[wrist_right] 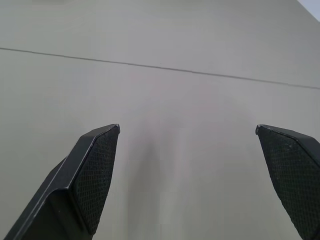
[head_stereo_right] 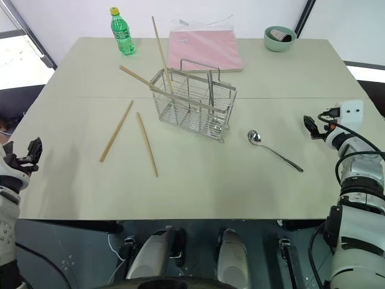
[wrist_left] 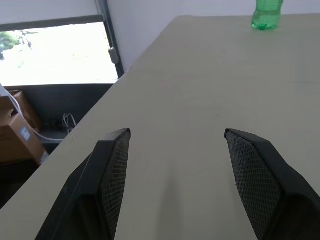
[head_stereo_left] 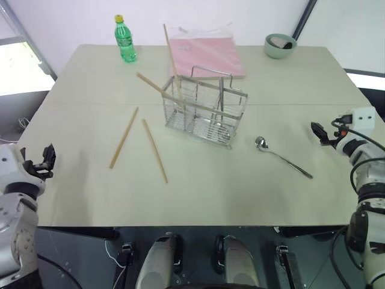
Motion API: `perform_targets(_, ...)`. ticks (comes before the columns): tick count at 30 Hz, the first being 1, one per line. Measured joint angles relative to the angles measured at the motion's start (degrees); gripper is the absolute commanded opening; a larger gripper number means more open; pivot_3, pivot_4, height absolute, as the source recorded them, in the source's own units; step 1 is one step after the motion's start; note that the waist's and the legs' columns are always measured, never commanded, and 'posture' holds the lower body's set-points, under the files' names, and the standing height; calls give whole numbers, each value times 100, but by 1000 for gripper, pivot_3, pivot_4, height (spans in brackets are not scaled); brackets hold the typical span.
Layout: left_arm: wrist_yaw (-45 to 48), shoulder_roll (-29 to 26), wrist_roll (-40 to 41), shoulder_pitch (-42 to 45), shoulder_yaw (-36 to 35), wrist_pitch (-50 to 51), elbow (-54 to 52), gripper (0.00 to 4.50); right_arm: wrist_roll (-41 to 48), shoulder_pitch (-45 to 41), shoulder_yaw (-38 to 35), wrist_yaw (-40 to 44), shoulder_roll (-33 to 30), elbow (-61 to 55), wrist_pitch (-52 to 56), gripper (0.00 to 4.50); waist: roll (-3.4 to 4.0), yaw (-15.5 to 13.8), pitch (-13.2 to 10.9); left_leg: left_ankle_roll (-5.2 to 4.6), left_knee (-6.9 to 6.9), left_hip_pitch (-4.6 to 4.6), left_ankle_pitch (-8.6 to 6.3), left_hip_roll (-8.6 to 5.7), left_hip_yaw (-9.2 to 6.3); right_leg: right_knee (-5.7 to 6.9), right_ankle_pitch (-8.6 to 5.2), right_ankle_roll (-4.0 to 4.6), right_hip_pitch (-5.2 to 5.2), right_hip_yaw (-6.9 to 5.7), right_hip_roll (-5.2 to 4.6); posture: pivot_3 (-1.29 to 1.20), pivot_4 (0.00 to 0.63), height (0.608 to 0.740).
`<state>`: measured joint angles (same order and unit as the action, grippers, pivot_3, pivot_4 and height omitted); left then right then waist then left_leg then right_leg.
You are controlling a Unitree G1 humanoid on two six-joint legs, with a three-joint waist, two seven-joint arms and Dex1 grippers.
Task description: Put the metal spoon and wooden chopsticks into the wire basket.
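Chopsticks (head_stereo_left: 154,158) and metal spoon (head_stereo_left: 281,157) are lying loose beside the wire basket (head_stereo_left: 204,111); left gripper (wrist_left: 175,150) and right gripper (wrist_right: 192,150) are hovering wide, empty, needing to reach inward next.

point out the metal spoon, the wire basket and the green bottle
metal spoon (head_stereo_left: 261,143), left eye view, on its bowl
wire basket (head_stereo_left: 201,123), left eye view, on its front wire wall
green bottle (head_stereo_right: 123,36), right eye view, on its body

Spoon (head_stereo_left: 281,156) beside wire basket (head_stereo_left: 203,111)
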<state>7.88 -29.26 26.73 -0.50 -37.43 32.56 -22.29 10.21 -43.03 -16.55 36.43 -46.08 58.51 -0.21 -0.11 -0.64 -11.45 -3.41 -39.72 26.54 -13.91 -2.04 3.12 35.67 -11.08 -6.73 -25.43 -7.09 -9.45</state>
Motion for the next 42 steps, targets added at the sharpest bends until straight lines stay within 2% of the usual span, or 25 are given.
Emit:
perform_targets(2, 228, -320, 428, 282, -1, 312, -249, 3149, -57, -289, 186, 414, -223, -111, 183, 4500, 1, 2, -1, 0, -2, 2, 0, 0, 0, 0, 0, 0, -1, 0, -1, 0, 150, 686)
perform_targets(7, 969, -937, 2214, 564, 261, 1266, -1320, 3149, -237, -702, 779, 1650, -684, -657, 868, 4500, 1, 20, -1, 0, 3, 1, -1, -2, -2, -11, 0, 0, 2, 1, -1, 0, 150, 686)
perform_targets(10, 1514, -1528, 3197, 572, 616, 1725, -1796, 3149, -333, -548, 1246, 2427, -792, -1161, 1475, 4500, 5, 25, -3, 2, 5, 2, 0, -1, -2, -6, -2, 3, -1, 2, 0, 0, 150, 686)
perform_targets(13, 1899, -1906, 3754, 694, 1006, 1919, -2056, 3149, -343, -111, 1635, 3087, -867, -1831, 1979, 4500, 14, 6, -7, 7, 5, -4, 3, -2, -1, -1, -8, 14, 1, 2, 1, 0, 150, 686)
perform_targets(16, 2091, -2077, 3910, 836, 1423, 1966, -2076, 3149, -316, 349, 1840, 3472, -901, -2413, 2398, 4500, 21, -4, -10, 9, 4, -5, 6, -2, 1, 6, -8, 13, 1, 2, 3, 0, 150, 686)
perform_targets(19, 2161, -2106, 3912, 1149, 1696, 1958, -1984, 3149, -312, 621, 1875, 3515, -885, -2752, 2593, 4500, 22, -9, -10, 12, 4, -5, 7, -3, 2, 7, -1, 2, 1, 1, 4, 0, 150, 686)
perform_targets(24, 2222, -2127, 3967, 1514, 1956, 1922, -1925, 3149, -324, 660, 1943, 3268, -605, -2773, 2776, 4500, 22, 4, -11, 44, 5, -5, 26, -2, 3, 6, -1, 1, 0, 2, 4, 0, 150, 686)
perform_targets(31, 2241, -2146, 3968, 1538, 2047, 1917, -1924, 3149, -351, 634, 1954, 3246, -459, -2762, 2734, 4500, 19, 10, -9, 44, 5, -12, 26, -2, 2, 5, -1, 1, 7, 2, 6, 0, 150, 686)
perform_targets(34, 2233, -2149, 3966, 1539, 2047, 1915, -1925, 3180, -435, 470, 1992, 3248, -349, -2590, 2726, 3666, 16, 38, -7, 44, 5, -14, 26, -1, 2, 6, -1, 1, 8, 2, 8, 0, 150, 686)
perform_targets(36, 2221, -2180, 3971, 1544, 2047, 1914, -1927, 3180, -458, 376, 2027, 3249, -294, -2496, 2728, 2796, 16, 42, -7, 44, 5, -13, 26, 0, 1, 6, -1, 1, 8, 2, 9, 0, 150, 686)
perform_targets(37, 2211, -2195, 3972, 1548, 2047, 1914, -1927, 3180, -462, 343, 2040, 3253, -272, -2469, 2729, 2200, 16, 43, -7, 44, 5, -13, 27, 0, 0, 6, -1, 1, 7, 2, 9, 0, 150, 686)
perform_targets(38, 2202, -2198, 3976, 1554, 2045, 1912, -1927, 3180, -463, 328, 2051, 3264, -257, -2462, 2734, 1924, 16, 41, -7, 45, 5, -13, 27, 0, 0, 6, -1, 1, 7, 2, 9, 0, 150, 686)
perform_targets(42, 2163, -2200, 3993, 1556, 2023, 1883, -1925, 3180, -460, 315, 2084, 3367, -210, -2462, 2745, 49, 16, 22, -7, 45, 5, -13, 28, -1, 0, 6, -1, 1, 9, 2, 9, 0, 150, 686)
